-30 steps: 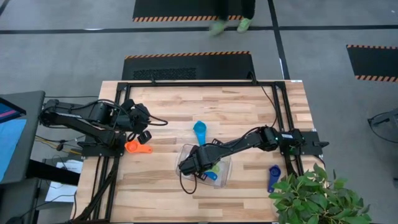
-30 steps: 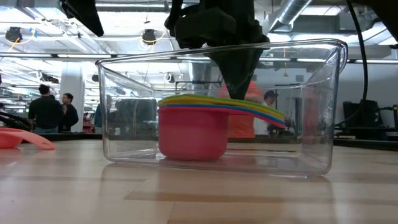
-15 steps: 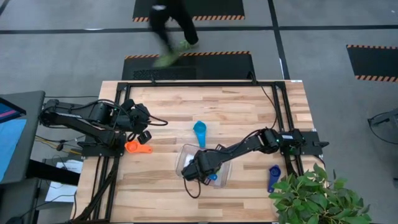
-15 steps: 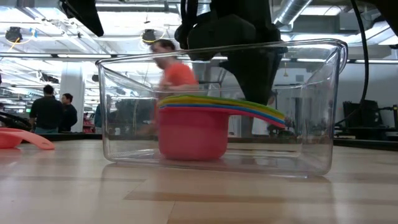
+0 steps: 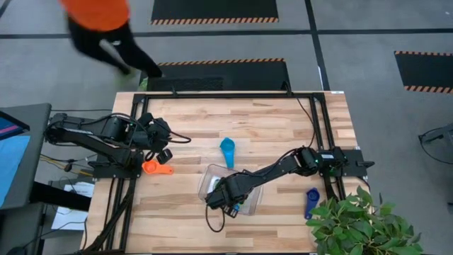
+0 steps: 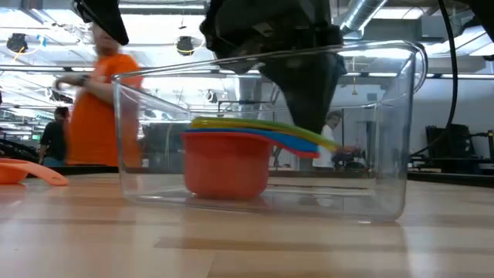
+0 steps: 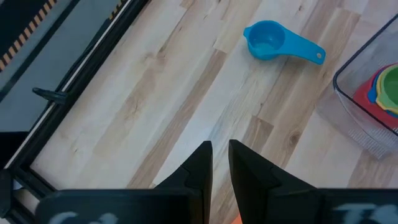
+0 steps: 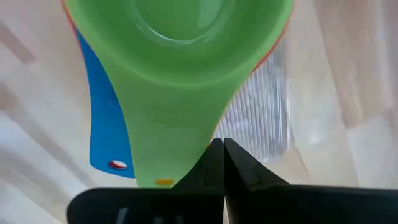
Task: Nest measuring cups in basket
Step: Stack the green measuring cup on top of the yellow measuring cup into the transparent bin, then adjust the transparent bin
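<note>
R gripper (image 5: 225, 200) pressed together over nested cups (image 6: 231, 158) in basket (image 6: 386, 139) nr tabletop's front edge; risk: snags green handle (image 8: 168, 134), drags stack. L gripper (image 7: 216, 163) nearly closed, idle.

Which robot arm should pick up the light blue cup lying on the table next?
Probably the right. Its gripper is over the basket, and the light blue cup lies just beyond that basket. The left gripper waits at the table's left edge beside the orange cup, farther from the blue one.

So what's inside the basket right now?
The basket holds a nested stack: red cup at the bottom, green cup on top, a blue handle beneath it. The right pincer hides part of it from above.
</note>
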{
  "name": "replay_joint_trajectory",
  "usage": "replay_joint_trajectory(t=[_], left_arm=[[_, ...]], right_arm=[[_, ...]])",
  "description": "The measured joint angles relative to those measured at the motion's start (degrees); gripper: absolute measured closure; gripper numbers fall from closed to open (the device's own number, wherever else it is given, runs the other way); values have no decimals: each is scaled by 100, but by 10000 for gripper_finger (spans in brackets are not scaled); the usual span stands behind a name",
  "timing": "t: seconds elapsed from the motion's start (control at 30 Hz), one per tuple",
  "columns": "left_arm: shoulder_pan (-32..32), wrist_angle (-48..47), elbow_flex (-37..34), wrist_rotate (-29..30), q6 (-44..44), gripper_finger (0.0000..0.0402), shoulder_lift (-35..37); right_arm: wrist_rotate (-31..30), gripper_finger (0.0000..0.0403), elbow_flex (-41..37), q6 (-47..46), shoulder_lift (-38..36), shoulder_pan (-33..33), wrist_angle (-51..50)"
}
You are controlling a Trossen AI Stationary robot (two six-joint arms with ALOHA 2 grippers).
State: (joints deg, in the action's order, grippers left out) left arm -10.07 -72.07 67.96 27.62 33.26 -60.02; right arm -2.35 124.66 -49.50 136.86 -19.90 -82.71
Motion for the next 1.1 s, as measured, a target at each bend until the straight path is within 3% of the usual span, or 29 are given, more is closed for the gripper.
replay_joint_trajectory(t=[0.37,0.67,1.1], left_arm=[[0,2,0,-28,28,359,0],[0,2,0,-28,-50,359,-1],[-23,6,0,-447,106,359,-3]], right_arm=[[-2,384,9,8,0,-107,663],[-491,390,277,-1194,-52,-204,-728],[-351,391,315,-1341,-297,-605,-579]])
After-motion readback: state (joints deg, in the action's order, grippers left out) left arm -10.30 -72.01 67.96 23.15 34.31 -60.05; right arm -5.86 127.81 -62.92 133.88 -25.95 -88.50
